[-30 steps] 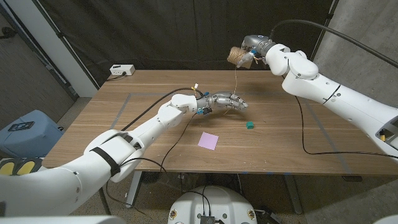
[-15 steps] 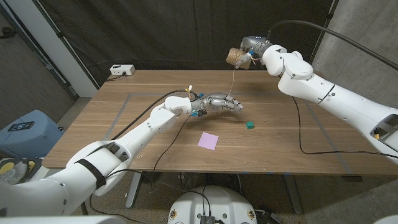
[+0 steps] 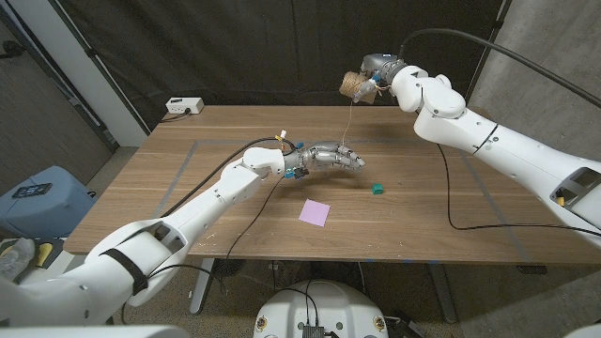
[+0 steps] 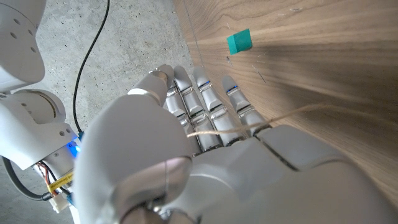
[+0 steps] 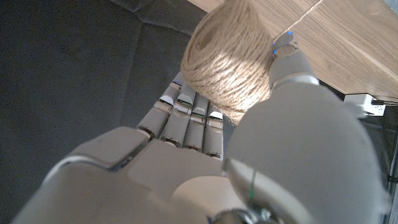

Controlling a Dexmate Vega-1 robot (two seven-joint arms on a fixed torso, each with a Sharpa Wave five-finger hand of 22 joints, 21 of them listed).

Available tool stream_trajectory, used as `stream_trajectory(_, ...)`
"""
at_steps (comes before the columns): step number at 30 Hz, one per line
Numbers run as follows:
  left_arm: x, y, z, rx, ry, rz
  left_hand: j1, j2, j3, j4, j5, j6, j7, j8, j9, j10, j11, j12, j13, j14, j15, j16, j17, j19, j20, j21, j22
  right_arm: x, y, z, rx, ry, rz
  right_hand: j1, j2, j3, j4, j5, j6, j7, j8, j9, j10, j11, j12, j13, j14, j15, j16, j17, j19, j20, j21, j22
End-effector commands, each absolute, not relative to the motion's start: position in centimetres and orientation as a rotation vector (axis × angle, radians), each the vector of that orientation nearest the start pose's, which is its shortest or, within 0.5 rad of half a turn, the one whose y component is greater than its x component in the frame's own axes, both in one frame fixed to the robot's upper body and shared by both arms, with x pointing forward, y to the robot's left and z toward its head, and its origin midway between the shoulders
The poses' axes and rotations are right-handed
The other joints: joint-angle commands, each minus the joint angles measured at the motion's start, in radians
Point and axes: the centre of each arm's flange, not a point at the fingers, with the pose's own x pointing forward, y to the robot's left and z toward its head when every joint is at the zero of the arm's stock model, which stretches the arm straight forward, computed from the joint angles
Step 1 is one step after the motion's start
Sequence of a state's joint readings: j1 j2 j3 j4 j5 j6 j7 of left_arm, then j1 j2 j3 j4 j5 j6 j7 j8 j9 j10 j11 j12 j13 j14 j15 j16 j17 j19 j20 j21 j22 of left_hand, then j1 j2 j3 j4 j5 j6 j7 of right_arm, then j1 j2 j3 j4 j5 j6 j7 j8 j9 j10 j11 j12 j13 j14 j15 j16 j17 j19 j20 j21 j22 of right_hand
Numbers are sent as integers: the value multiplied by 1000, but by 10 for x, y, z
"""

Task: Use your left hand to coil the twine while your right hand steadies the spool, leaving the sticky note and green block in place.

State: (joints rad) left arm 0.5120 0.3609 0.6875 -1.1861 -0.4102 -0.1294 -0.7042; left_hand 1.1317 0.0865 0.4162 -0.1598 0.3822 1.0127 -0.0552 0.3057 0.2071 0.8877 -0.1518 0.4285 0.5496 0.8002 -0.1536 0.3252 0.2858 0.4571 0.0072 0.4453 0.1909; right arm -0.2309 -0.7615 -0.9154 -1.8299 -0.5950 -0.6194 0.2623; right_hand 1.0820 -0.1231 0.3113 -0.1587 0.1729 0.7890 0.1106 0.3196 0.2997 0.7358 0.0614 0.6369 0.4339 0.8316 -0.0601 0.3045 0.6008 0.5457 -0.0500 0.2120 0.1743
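The left hand [image 3: 331, 156] hovers low over the middle of the wooden table [image 3: 225, 188], fingers drawn close together and reaching toward the far right; in the left wrist view a strand of twine [image 4: 249, 124] crosses those fingers [image 4: 211, 106], so the hand holds the line, though I cannot tell whether it is pinched or merely draped. From there the twine [image 3: 349, 117] rises nearly straight up to the spool [image 3: 354, 85], which the right hand [image 3: 376, 75] grips raised above the table's far edge; the right wrist view shows the fingers [image 5: 186, 118] wrapped under the wound spool [image 5: 230, 56] and the thumb pressed against its side.

The green block [image 3: 377, 189] sits just beside the left fingertips, toward the robot's right, and the pink sticky note [image 3: 315, 213] lies nearer the robot; both look undisturbed.

Judging progress: the steadying part is in place and the line is in hand, yet no coil of loose twine is visible on the table or around the left hand. So the coiling looks barely begun, with most of the winding left, and the block stands close enough to need care
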Motion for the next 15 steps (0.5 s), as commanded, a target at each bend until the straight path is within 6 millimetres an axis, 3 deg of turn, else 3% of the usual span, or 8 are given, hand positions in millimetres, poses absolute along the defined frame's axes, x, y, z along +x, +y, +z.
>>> stream_trajectory(1,636,72,2,501,-461,-1094,9,1,-4,-2,9,4,-2,-4,3,7,2,-4,2,8,2,1,4,-5,0,5,2,589,-170,207,-1570,-530,-218,157,167,-1,2,7,177,-176,7,3,177,-167,1,4,45,-170,0,4,10,-28,-4,4)
stream_trajectory(15,622,82,-1,487,-466,-1095,6,-2,-6,-1,9,4,-1,-5,3,9,-3,-6,4,8,3,-3,3,-7,-1,6,2,596,-166,214,-1576,-521,-231,156,170,-6,4,7,179,-176,7,3,176,-171,-1,5,46,-169,-2,5,11,-28,-3,4)
